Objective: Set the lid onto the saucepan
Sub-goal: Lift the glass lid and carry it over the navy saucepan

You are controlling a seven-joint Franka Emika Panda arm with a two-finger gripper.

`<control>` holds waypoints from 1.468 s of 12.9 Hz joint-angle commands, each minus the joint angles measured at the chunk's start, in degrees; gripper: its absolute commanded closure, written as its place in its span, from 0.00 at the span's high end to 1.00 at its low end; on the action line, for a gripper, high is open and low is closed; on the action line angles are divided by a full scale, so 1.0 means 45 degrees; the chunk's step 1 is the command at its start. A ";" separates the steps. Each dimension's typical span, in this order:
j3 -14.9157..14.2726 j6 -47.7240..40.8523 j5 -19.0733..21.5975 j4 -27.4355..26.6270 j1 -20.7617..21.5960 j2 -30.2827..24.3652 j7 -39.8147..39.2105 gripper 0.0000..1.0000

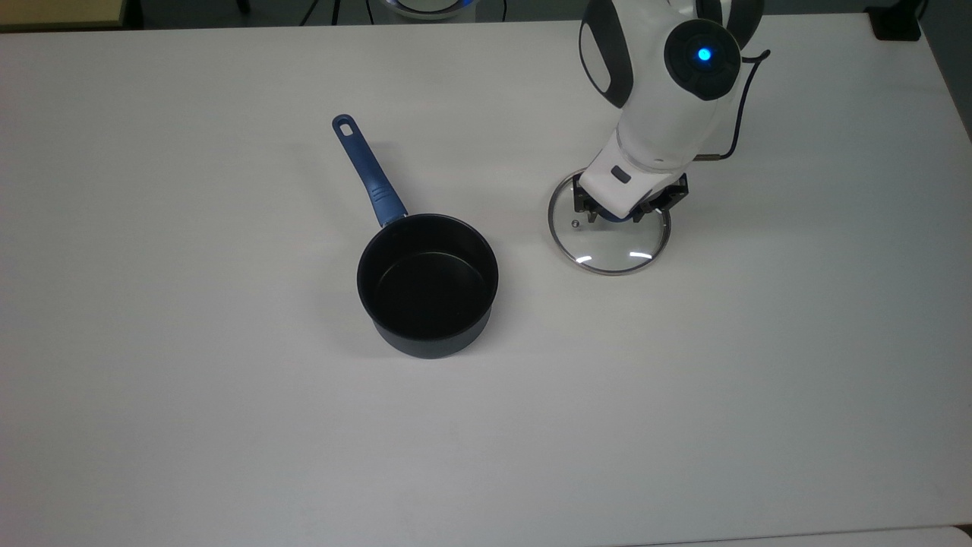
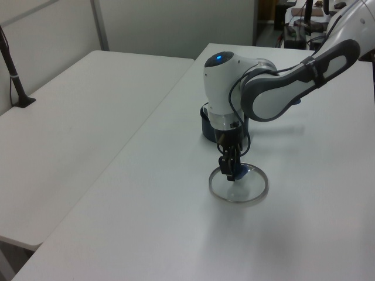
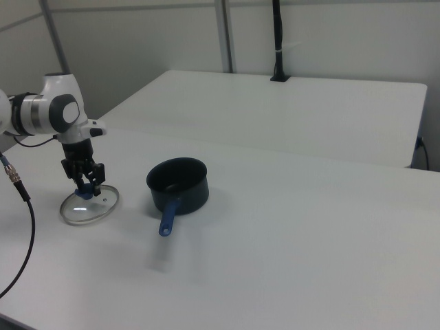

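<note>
Lid (image 1: pixel 609 247) flat on white table (image 1: pixel 190 380), knob pinched by gripper (image 1: pixel 629 207), saucepan (image 1: pixel 427 283) apart.

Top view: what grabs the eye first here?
The white arm with its glowing blue light stands out, reaching down at the top view's right so its tool sits at the blue knob of the glass lid lying flat on the table. Apart from it, near the middle, sits the black saucepan, uncovered, its blue handle pointing to the far edge.
</note>
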 commanded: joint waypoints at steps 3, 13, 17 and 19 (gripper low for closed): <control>-0.0071 -0.1797 -0.0025 0.0491 -0.0600 -0.1220 0.0203 0.46; -0.0111 -0.2877 -0.0182 0.2562 -0.4462 -0.1380 -0.0226 0.46; -0.0169 -0.1064 -0.0357 0.2623 -0.5504 -0.0540 -0.0246 0.46; -0.0189 -0.0962 -0.0357 0.2623 -0.5310 -0.0344 -0.0168 0.46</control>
